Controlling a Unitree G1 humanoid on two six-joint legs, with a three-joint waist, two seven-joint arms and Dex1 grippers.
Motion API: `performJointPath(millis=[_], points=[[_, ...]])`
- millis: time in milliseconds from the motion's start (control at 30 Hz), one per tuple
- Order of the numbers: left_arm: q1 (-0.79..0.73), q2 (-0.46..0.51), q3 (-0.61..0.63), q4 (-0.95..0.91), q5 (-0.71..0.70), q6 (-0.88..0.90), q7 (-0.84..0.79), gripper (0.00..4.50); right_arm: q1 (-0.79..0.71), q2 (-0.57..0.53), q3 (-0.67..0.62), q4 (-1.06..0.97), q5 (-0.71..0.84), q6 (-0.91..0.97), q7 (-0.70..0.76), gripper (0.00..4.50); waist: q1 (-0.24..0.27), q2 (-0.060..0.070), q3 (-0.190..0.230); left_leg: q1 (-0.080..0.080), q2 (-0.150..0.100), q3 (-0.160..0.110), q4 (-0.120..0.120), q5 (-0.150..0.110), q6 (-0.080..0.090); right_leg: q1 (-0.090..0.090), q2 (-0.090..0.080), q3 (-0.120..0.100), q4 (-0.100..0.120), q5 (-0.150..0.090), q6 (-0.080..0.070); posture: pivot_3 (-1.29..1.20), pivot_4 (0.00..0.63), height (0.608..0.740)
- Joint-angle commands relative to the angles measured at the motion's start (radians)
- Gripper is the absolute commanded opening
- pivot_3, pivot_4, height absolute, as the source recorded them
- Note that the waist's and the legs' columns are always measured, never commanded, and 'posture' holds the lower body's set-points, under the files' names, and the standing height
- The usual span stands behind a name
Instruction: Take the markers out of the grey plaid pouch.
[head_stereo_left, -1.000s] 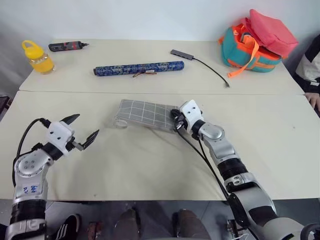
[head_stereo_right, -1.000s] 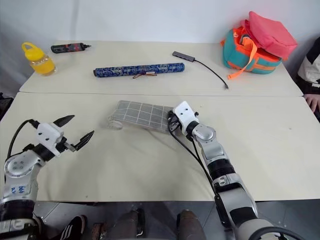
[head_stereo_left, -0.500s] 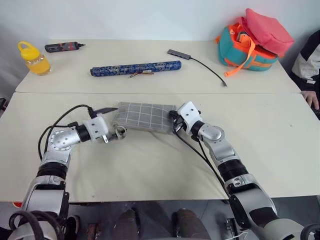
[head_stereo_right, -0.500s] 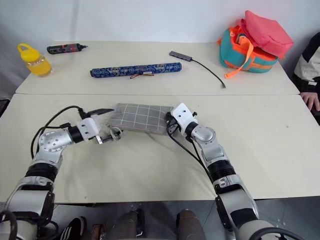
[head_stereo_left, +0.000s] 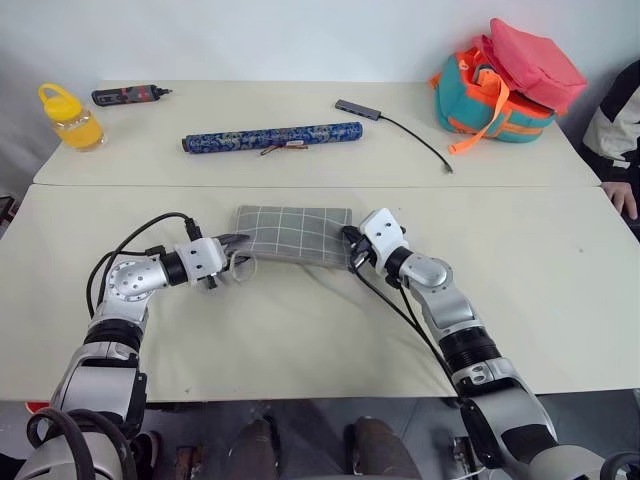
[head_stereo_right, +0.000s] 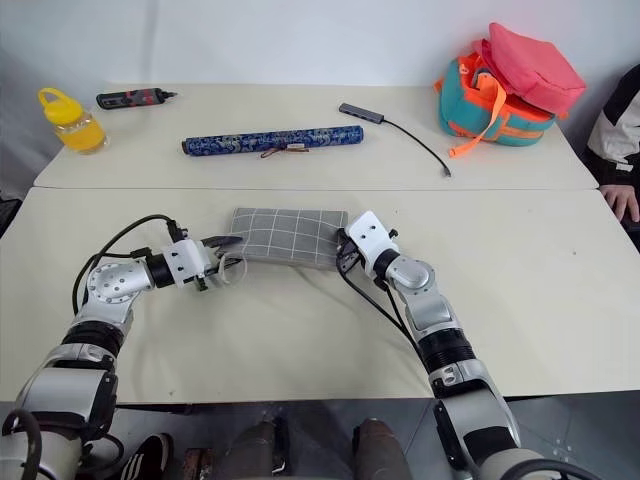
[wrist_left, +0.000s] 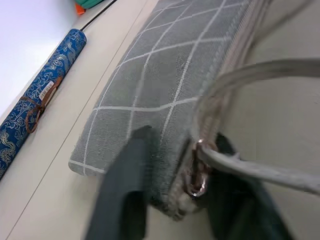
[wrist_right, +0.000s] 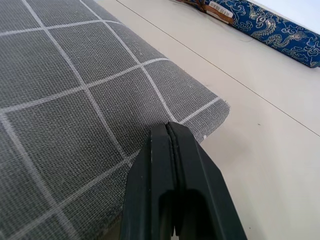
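Two pale tables (head_stereo_left: 300, 340) stand pushed together, their seam running from nine to three o'clock across the head views. On the near table, just this side of the seam and about at the centre of the dial, lies the grey plaid pouch (head_stereo_left: 295, 233), flat, with its long sides running nine to three.

The left gripper (head_stereo_left: 232, 262) comes in from eight o'clock to the pouch's nine o'clock end. In the left wrist view its two black fingers (wrist_left: 125, 192) straddle that end's corner: one lies on the plaid top, the other sits past the zipper edge beside a small metal ring (wrist_left: 196, 172) and a pale loop (wrist_left: 260, 75). The fingers are drawn in close around the corner of the pouch.

The right gripper (head_stereo_right: 343, 254) reaches in from five o'clock to the pouch's three o'clock end. In the right wrist view its fingers (wrist_right: 172, 165) are clenched tight together, tips resting on the plaid fabric near a corner, with nothing between them.

On the far table, a teal, orange and pink bag (head_stereo_left: 505, 80) sits at two o'clock, a long blue patterned roll (head_stereo_left: 272, 137) at twelve, a yellow bottle (head_stereo_left: 70, 116) at ten, and a black-and-red pen-shaped gadget (head_stereo_left: 128, 95) at eleven. A small grey adapter with a cable (head_stereo_left: 362, 108) lies at one o'clock.
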Motion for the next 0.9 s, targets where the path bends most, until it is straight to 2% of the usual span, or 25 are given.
performJointPath(millis=[33,233,333,433,533,667,800,833,900], points=[[0.011,0.003,0.014,-0.006,-0.036,0.010,-0.027,0.12,-0.003,-0.001,-0.001,-0.013,0.003,0.002,0.003,0.00,-0.001,0.000,0.000,0.000,0.000,0.000,0.000,0.000,0.000,0.000,0.000,0.000,0.000,0.000,0.000,0.00,0.150,0.740],[0.029,-0.008,0.014,-0.078,-0.059,0.065,-0.026,0.10,0.006,-0.021,-0.003,-0.079,0.034,0.029,0.062,0.00,0.000,0.000,0.000,0.000,0.000,0.000,0.000,0.000,0.000,-0.001,0.000,0.000,0.001,0.000,0.000,0.00,0.150,0.740],[0.074,-0.015,-0.005,-0.205,-0.043,0.127,0.000,0.10,0.019,-0.035,-0.046,-0.247,0.188,0.155,0.188,0.57,0.001,0.000,0.000,-0.001,0.001,-0.002,0.000,0.000,0.000,-0.002,0.000,0.001,0.001,0.000,0.000,0.00,0.150,0.740],[0.127,-0.004,-0.022,-0.336,-0.003,0.205,0.040,0.10,0.036,-0.079,-0.031,-0.390,0.196,0.150,0.242,1.56,0.003,0.000,0.000,-0.002,0.002,-0.004,0.000,-0.001,0.001,-0.002,-0.001,0.001,0.001,0.000,0.000,0.00,0.150,0.740],[0.184,-0.012,-0.017,-0.515,0.002,0.364,0.085,0.10,0.053,-0.128,-0.019,-0.555,0.227,0.205,0.291,2.59,0.005,0.000,0.000,-0.002,0.002,-0.005,0.000,-0.001,0.001,-0.002,-0.001,0.001,0.001,0.000,0.000,0.00,0.150,0.740],[0.246,-0.008,-0.017,-0.695,0.026,0.517,0.123,0.10,0.107,-0.220,0.071,-0.664,0.122,0.114,0.339,4.01,0.006,0.000,0.000,-0.002,0.001,-0.005,0.000,-0.002,0.001,-0.002,-0.001,0.001,0.000,0.000,0.000,0.00,0.150,0.740],[0.291,-0.016,-0.014,-0.856,-0.005,0.661,0.119,0.10,0.150,-0.270,0.172,-0.663,-0.044,-0.041,0.309,4.05,0.006,0.000,0.000,-0.002,0.000,-0.004,0.000,-0.002,0.001,-0.002,0.000,0.001,-0.001,0.000,0.000,0.00,0.150,0.740],[0.299,-0.016,-0.015,-0.894,-0.013,0.695,0.113,0.10,0.149,-0.291,0.206,-0.623,-0.135,-0.121,0.270,4.05,0.005,0.000,0.000,-0.002,0.000,-0.004,0.000,-0.002,0.001,-0.002,0.000,0.002,-0.001,0.000,0.000,0.00,0.150,0.740],[0.314,-0.010,-0.016,-0.955,-0.025,0.749,0.096,0.10,0.139,-0.294,0.217,-0.554,-0.222,-0.170,0.192,4.05,0.005,0.000,0.000,-0.002,0.000,-0.003,0.001,-0.002,0.001,-0.002,0.001,0.002,-0.001,0.000,0.000,0.00,0.150,0.740]])
